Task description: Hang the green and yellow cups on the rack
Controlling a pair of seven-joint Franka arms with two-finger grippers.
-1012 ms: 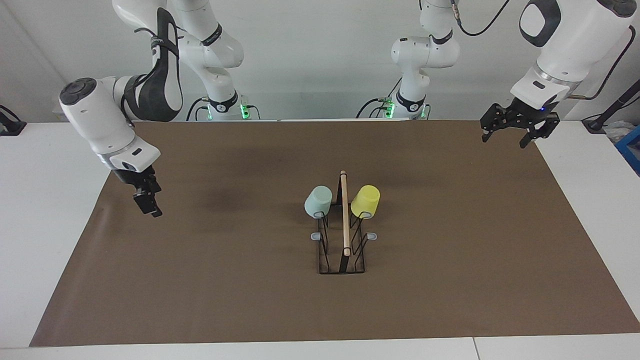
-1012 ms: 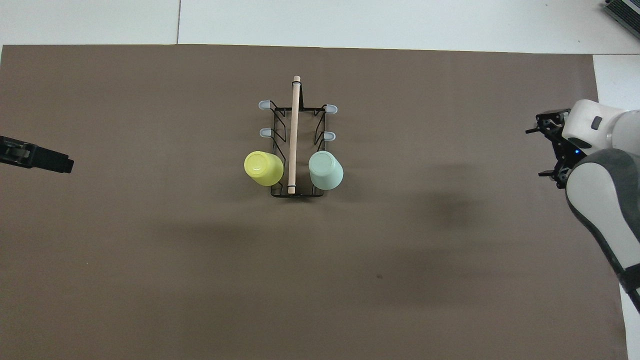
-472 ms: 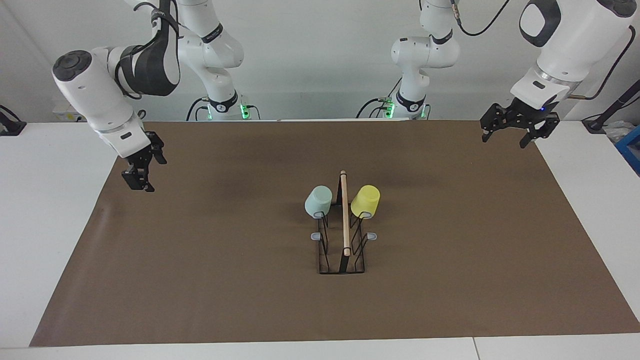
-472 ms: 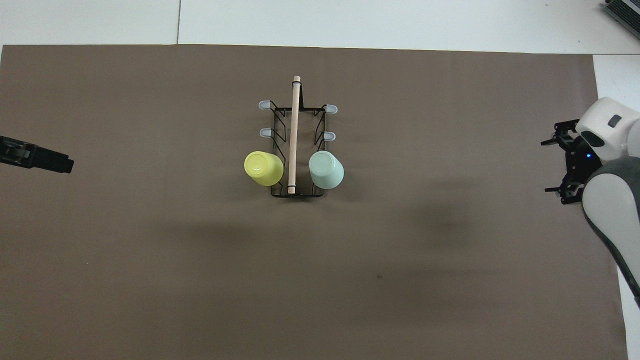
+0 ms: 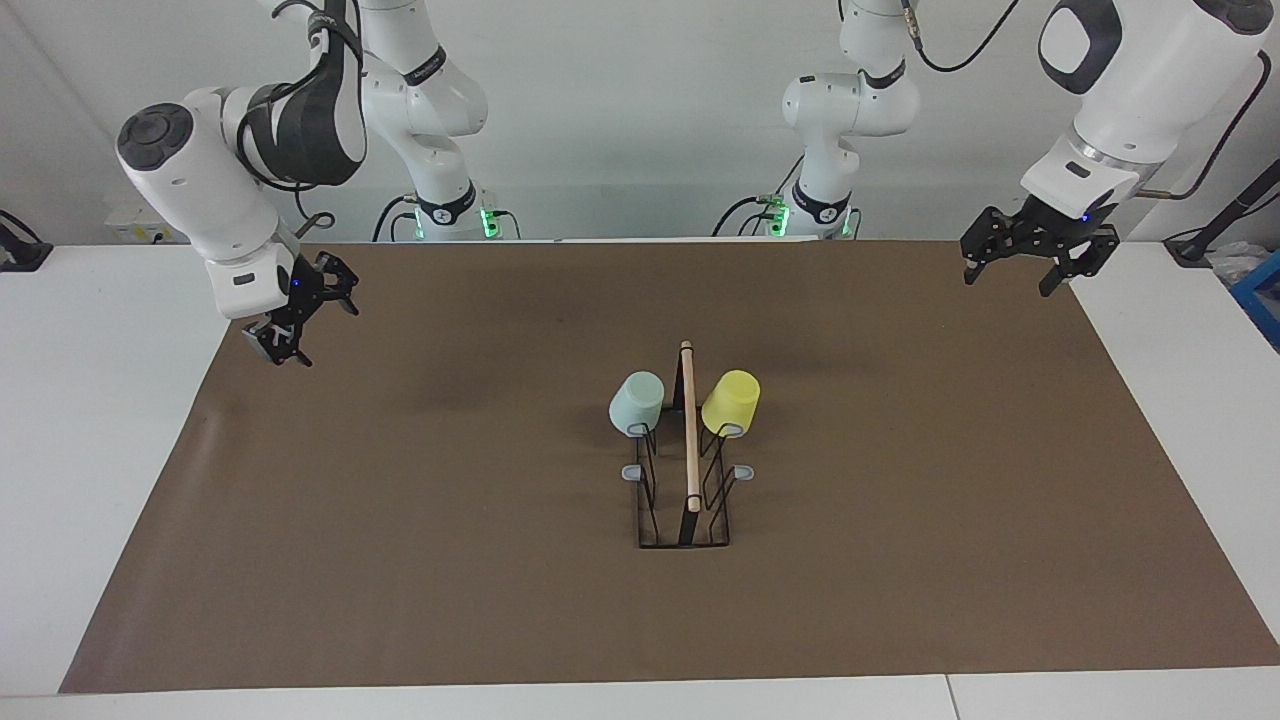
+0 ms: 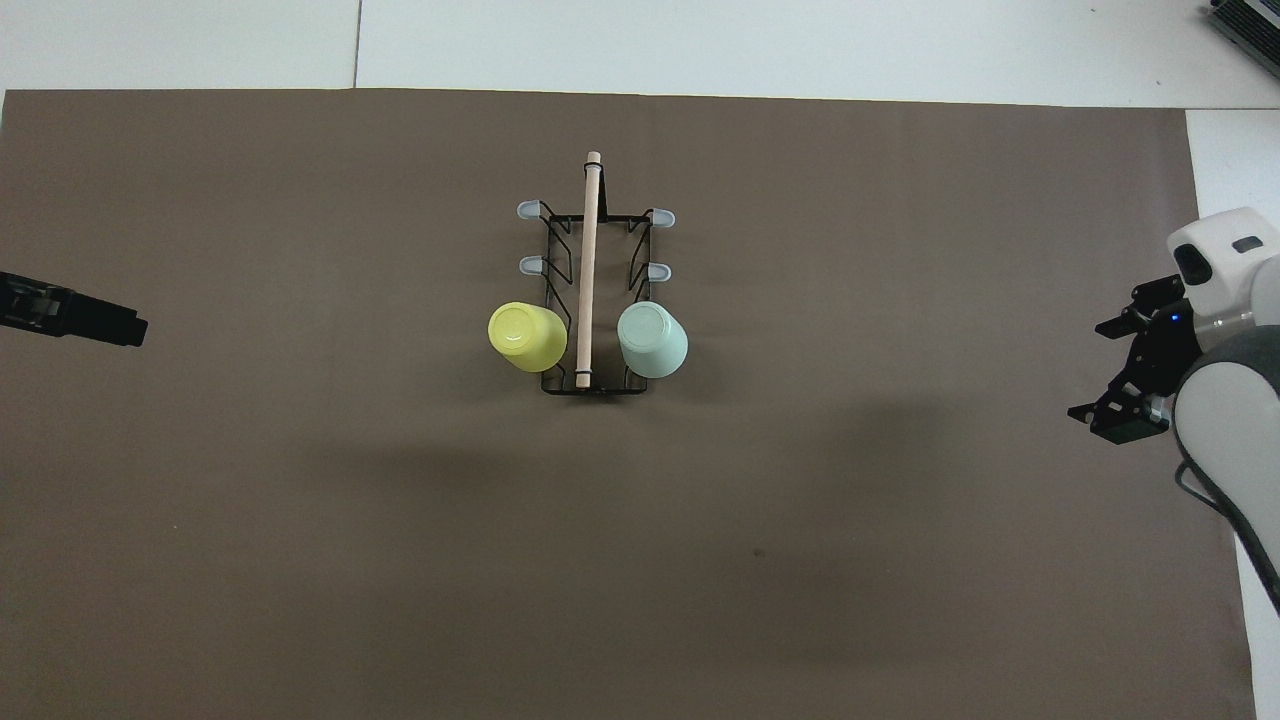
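Note:
The black wire rack [image 5: 690, 470] with its wooden rod stands mid-table and also shows in the overhead view [image 6: 588, 270]. The mint green cup [image 5: 637, 402] [image 6: 652, 340] hangs upside down on the prong nearest the robots on the right arm's side. The yellow cup [image 5: 731, 401] [image 6: 527, 336] hangs likewise on the left arm's side. My right gripper [image 5: 308, 328] [image 6: 1100, 372] is open and empty, in the air over the mat's edge at the right arm's end. My left gripper [image 5: 1012, 275] [image 6: 100, 320] is open and empty, and waits over the mat's edge at the left arm's end.
A brown mat [image 5: 400, 560] covers most of the white table [image 5: 100, 450]. Several grey-tipped prongs [image 5: 632, 472] on the rack hold nothing. A blue box [image 5: 1262, 290] sits off the table's edge at the left arm's end.
My right gripper has risen, turned and drawn back toward the robots and the mat's edge. The left arm, cups and rack have not moved.

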